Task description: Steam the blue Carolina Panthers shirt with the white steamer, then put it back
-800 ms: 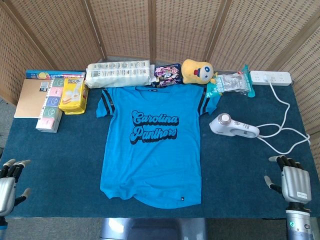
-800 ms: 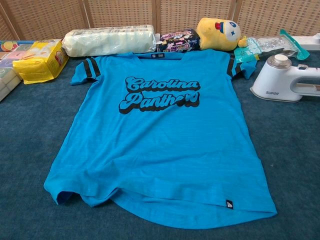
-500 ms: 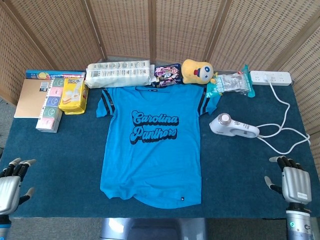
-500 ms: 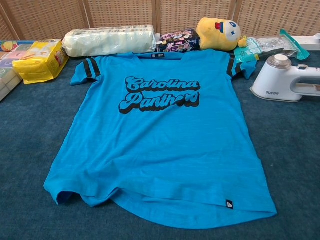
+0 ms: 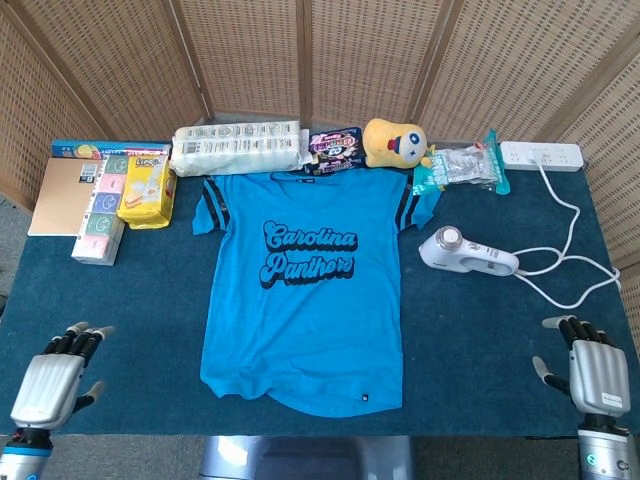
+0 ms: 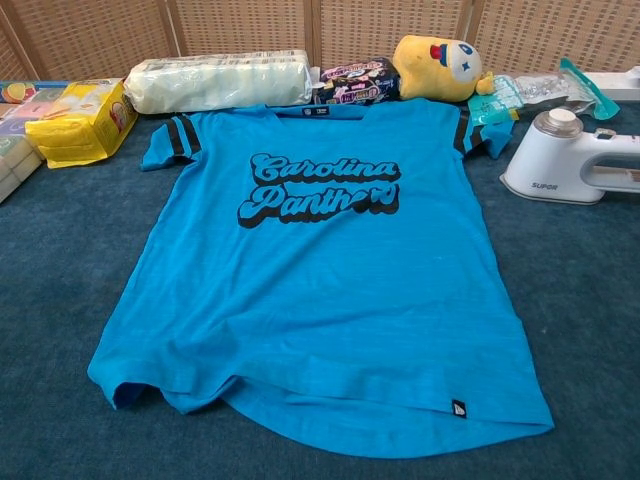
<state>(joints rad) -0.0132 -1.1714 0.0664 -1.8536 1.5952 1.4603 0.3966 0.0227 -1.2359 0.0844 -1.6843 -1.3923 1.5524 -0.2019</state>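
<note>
The blue Carolina Panthers shirt [image 5: 305, 290] [image 6: 320, 270] lies spread flat in the middle of the dark blue table. The white steamer [image 5: 467, 253] [image 6: 570, 158] lies on its side to the right of the shirt, its cord running back to a power strip. My left hand [image 5: 52, 378] hovers at the near left corner, fingers apart, holding nothing. My right hand [image 5: 592, 365] is at the near right corner, well in front of the steamer, fingers spread and empty. Neither hand shows in the chest view.
Along the back edge sit a notebook [image 5: 62, 195], tissue packs [image 5: 102, 210], a yellow pack [image 5: 146, 190], a long wrapped roll pack [image 5: 238, 148], a snack bag [image 5: 334, 150], a yellow plush toy [image 5: 395, 142], a plastic pouch [image 5: 460, 166] and the power strip [image 5: 541, 154]. The white cord [image 5: 570, 260] loops right.
My left hand has moved rightward and further into view at the near left corner. My right hand has stayed almost in place. The shirt and steamer have not moved.
</note>
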